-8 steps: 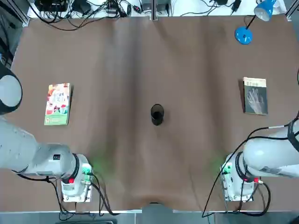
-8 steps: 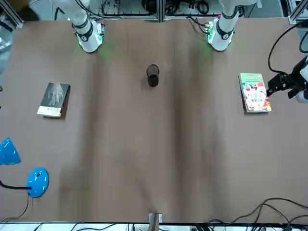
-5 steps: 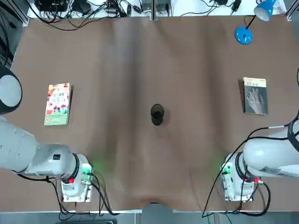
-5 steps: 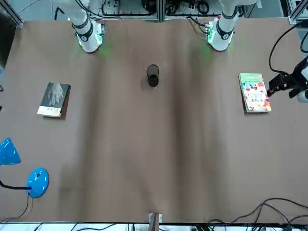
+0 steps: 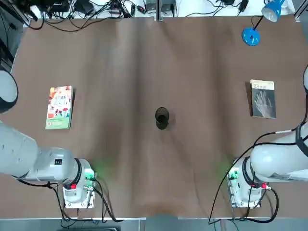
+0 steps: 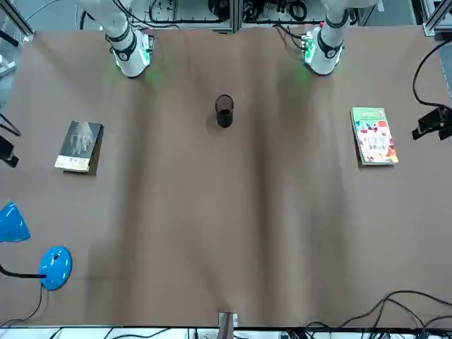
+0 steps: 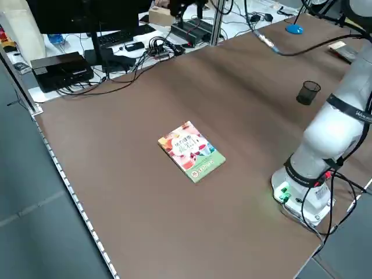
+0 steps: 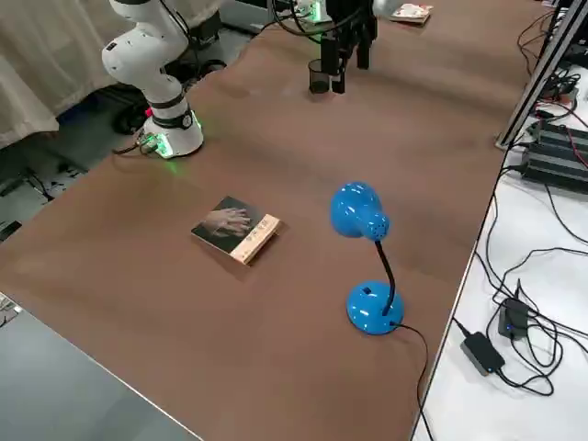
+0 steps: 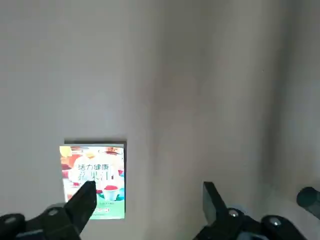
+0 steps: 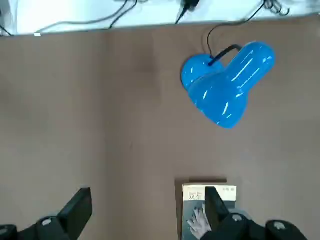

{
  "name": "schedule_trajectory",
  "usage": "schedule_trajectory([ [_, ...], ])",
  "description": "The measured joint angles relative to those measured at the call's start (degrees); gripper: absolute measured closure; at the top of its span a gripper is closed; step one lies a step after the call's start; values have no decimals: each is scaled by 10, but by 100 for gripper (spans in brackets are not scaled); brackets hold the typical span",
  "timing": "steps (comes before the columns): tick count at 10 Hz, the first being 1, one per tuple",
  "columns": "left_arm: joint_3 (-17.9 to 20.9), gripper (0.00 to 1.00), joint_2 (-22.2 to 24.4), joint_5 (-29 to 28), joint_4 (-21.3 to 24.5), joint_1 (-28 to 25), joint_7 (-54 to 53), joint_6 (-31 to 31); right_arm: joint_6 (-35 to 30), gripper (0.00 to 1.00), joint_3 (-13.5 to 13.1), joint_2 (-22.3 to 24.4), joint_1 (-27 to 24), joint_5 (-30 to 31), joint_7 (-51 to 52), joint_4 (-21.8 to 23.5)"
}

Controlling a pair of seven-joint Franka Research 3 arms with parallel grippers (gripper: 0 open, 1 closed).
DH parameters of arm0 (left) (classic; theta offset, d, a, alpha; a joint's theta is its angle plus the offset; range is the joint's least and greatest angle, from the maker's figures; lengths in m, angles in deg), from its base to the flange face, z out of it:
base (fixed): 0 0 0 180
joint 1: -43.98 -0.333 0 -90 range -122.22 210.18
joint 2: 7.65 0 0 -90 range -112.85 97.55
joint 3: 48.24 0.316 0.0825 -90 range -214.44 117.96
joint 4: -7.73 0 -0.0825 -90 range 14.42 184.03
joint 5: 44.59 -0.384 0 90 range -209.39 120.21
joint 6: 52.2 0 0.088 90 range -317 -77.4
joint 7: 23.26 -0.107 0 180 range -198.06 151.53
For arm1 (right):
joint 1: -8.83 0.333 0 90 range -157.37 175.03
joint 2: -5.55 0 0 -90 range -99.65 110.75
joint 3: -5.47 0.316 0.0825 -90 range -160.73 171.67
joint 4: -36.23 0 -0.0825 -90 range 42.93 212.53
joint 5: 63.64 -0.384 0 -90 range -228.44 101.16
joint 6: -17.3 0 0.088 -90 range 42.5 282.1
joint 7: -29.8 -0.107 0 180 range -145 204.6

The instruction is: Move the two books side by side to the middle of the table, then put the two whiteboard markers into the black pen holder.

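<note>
Perhaps low, thin books are inviting a slip
Left gripper (image 9: 150, 200) and right gripper (image 10: 148, 202), both wide, are hanging high above the colourful book (image 5: 59, 108) and grey book (image 5: 263, 99); fingers closing high could be skimming covers

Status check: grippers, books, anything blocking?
Left gripper open, empty, high at left side. Right gripper open, empty, high at right. Colourful book and grey book apart on opposite sides; pen holder stands between them.

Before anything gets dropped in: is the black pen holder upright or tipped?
Upright: the black pen holder stands with its open rim facing up.
</note>
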Motion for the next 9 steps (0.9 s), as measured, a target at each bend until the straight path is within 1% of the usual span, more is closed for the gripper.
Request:
schedule_trajectory([
  [1,39,5,-5,38,25,-1,-47,-6,0,0,0,-6,3,13,0,10],
  [2,70,5,-14,63,49,-3,-99,-11,0,1,0,-11,5,20,0,22],
  [3,102,4,-30,98,70,-5,-152,-17,0,1,0,-15,12,30,-25,36],
  [4,146,4,-54,151,86,-5,-212,-22,0,1,0,-18,24,52,-69,48],
  [5,199,4,-85,208,100,-7,-282,-24,1,0,0,-21,40,70,-103,64],
  [6,243,4,-119,264,112,-15,-352,-24,4,0,0,-23,49,76,-112,82],
  [7,260,4,-156,306,123,-32,-410,-24,4,0,-1,-23,48,76,-105,93],
  [8,264,4,-199,352,128,-51,-460,-26,1,0,-4,-23,41,74,-92,94],
  [9,264,4,-248,403,128,-71,-509,-27,-7,0,-6,-22,24,61,-71,94],
])
